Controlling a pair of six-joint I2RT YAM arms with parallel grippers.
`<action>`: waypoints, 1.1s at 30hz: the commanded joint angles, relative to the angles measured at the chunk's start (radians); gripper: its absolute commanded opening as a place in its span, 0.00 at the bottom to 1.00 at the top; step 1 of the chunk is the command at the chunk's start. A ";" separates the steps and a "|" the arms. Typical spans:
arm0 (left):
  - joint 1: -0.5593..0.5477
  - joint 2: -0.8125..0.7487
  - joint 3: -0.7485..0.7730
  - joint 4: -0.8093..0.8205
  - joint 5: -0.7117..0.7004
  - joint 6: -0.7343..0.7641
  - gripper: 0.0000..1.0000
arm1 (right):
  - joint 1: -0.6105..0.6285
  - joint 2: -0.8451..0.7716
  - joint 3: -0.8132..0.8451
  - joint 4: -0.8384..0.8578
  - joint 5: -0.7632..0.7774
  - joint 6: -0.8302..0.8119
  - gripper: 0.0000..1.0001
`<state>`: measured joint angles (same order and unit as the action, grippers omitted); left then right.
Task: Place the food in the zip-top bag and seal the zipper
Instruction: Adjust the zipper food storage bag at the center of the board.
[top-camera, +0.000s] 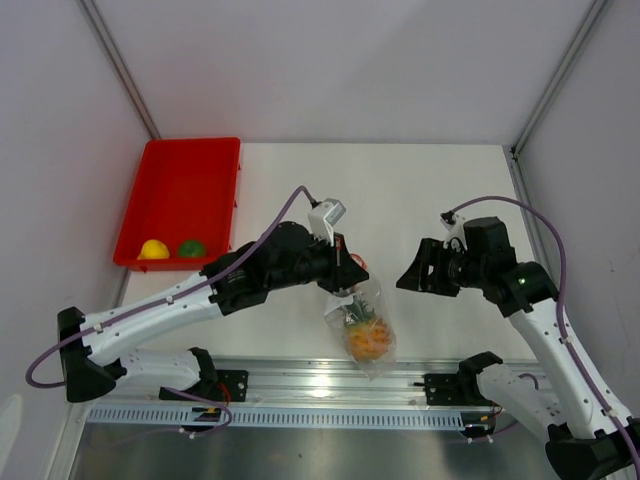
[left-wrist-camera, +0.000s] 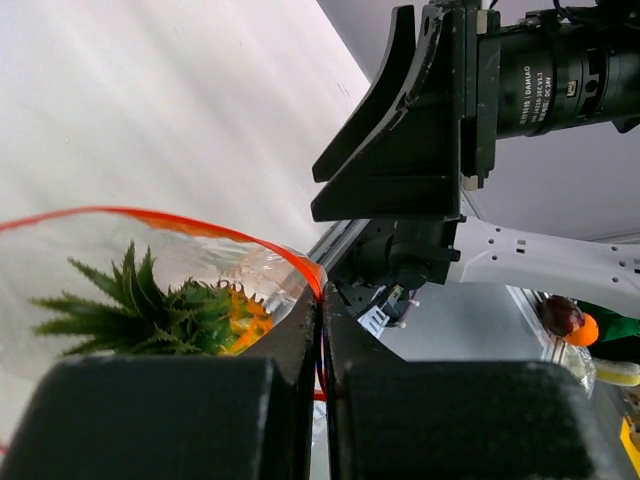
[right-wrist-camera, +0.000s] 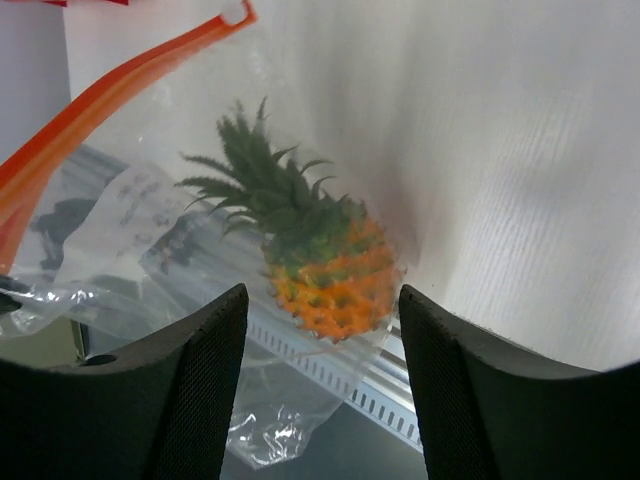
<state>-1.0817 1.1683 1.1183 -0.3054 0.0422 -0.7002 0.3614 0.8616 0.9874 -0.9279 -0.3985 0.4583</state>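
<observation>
inside the zip-top bag (top-camera: 375, 300), pineapple (top-camera: 366, 342)

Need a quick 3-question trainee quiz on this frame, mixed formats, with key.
1. True or false: the pineapple is inside the zip-top bag.
2. Which gripper pinches the bag's mouth? A) left B) right C) both
3. Fill in: the yellow toy fruit and green toy fruit lie in the red ____.
Key: 1 true. 2 A: the left gripper is shut on the zipper; the right gripper is open, apart from the bag. 3 tray.
</observation>
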 joint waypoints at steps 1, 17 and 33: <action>0.019 -0.029 0.020 0.039 0.042 -0.025 0.01 | -0.002 -0.016 0.036 0.012 -0.085 -0.020 0.64; -0.110 -0.168 -0.025 -0.135 -0.635 -0.399 0.01 | 0.005 0.033 0.117 0.075 -0.178 -0.010 0.61; -0.141 -0.005 0.146 -0.129 -0.571 -0.179 0.01 | 0.168 0.037 0.051 0.187 -0.119 0.048 0.58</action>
<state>-1.2274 1.1782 1.2366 -0.4889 -0.5613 -0.9615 0.5205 0.9165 1.0706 -0.7719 -0.5526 0.5083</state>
